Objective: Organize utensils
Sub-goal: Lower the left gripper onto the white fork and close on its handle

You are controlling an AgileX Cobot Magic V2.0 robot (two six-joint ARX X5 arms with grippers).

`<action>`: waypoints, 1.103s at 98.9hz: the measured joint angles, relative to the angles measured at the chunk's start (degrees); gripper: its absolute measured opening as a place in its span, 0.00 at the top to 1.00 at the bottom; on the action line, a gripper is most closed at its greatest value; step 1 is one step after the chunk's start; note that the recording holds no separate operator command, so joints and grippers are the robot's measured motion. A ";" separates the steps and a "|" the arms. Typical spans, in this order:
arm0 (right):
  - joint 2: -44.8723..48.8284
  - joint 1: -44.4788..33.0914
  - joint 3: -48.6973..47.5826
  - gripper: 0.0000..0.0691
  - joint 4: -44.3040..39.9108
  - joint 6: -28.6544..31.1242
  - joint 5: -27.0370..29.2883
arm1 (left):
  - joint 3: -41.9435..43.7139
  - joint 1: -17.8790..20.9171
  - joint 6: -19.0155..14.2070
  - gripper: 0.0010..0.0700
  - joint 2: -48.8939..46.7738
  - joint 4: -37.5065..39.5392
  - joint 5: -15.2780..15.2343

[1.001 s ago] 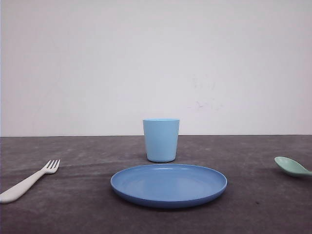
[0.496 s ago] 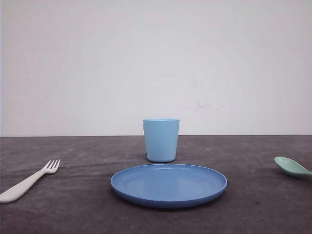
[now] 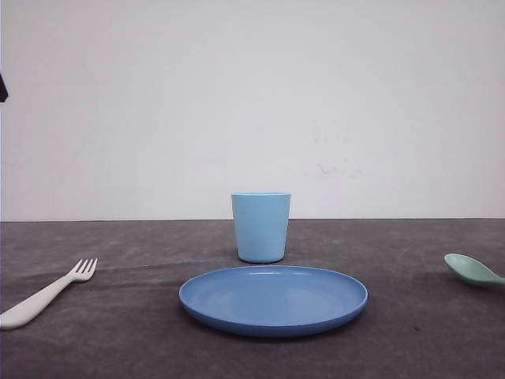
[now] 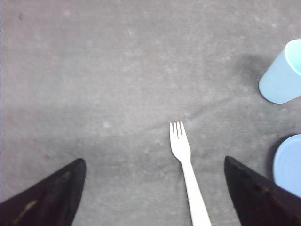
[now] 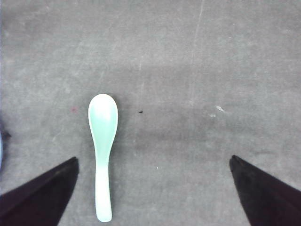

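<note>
Fork [image 4: 187, 174], white: lies flat on the table, left of the plate [image 3: 273, 300], handle running back between the wide-open, empty left gripper [image 4: 153, 197] fingers. Spoon [image 5: 103, 146], mint: right of the plate, lengthwise, off-centre under the wide-open, empty right gripper [image 5: 153, 200].

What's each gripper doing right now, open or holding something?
Left gripper: open, holding nothing, above the fork.
Right gripper: open, holding nothing, above the spoon.
</note>
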 joint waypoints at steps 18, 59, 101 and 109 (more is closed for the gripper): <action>0.00 0.00 -0.02 0.04 -0.02 0.00 0.00 | 0.00 -2.27 -3.50 0.16 4.11 0.00 0.11; 0.00 0.00 -0.02 0.04 0.00 0.00 0.00 | 0.00 -10.16 -6.03 0.16 22.34 2.73 0.09; 0.00 0.00 0.00 0.04 -0.02 0.00 0.00 | 0.00 -15.72 -8.35 0.18 36.52 11.54 -5.14; 0.00 0.00 -0.02 0.04 0.00 0.00 0.00 | 0.00 -16.28 -8.52 0.21 37.46 12.15 -6.27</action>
